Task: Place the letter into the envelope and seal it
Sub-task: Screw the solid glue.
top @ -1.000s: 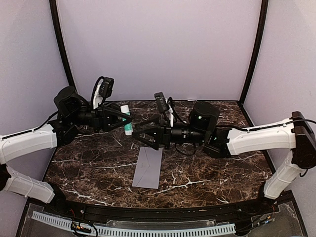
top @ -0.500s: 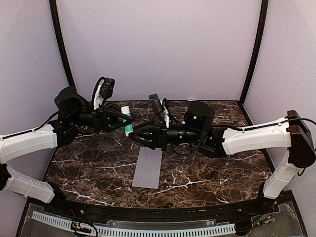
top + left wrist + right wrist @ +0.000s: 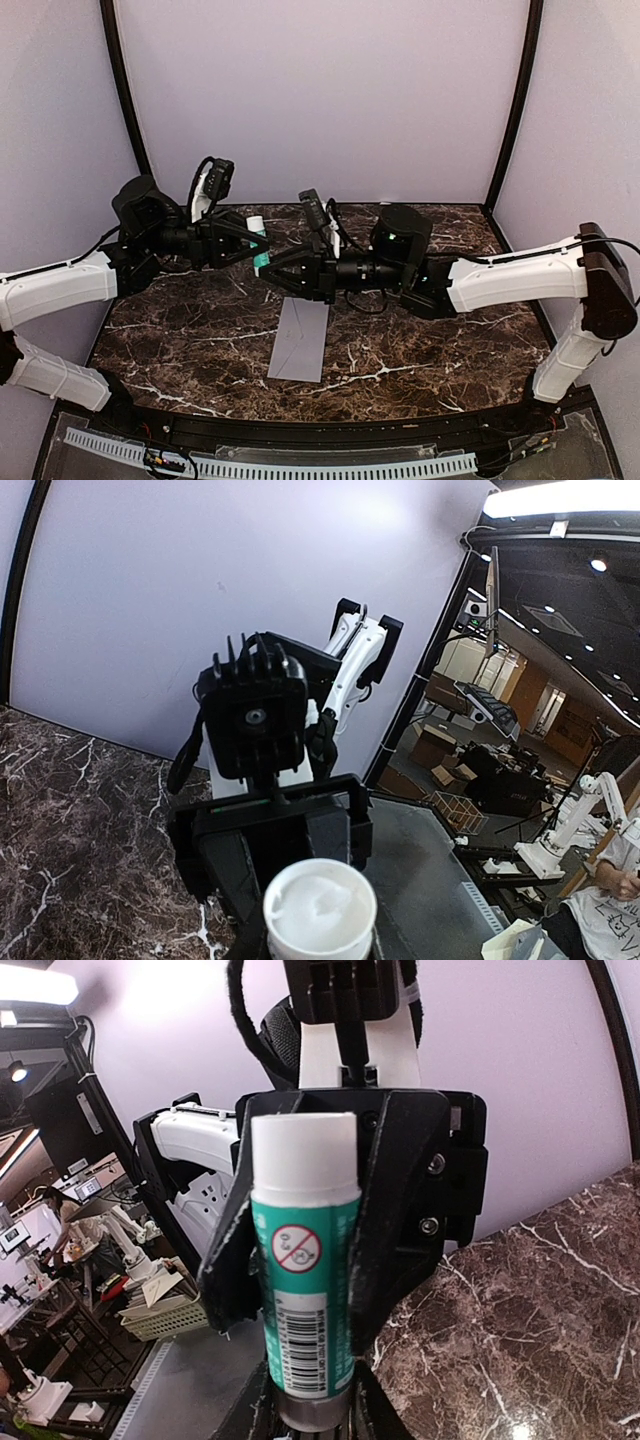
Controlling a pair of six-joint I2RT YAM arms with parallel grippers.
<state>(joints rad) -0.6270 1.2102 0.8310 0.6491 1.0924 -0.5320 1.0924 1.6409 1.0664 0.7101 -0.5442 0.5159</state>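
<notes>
The grey envelope (image 3: 299,340) lies flat near the middle of the dark marble table (image 3: 180,340), slightly toward its near edge, with nothing touching it. The cream letter is not visible anywhere, so it is probably already inside. Farther back, raised above the table toward its far edge, the left gripper (image 3: 256,243) is clamped around a green and white glue stick (image 3: 305,1300), and the right gripper (image 3: 310,1425) pinches the stick's grey base. Sealing appears to be what remains: readying the glue, spreading it, and pressing the flap down, though the flap's position cannot be made out.
</notes>
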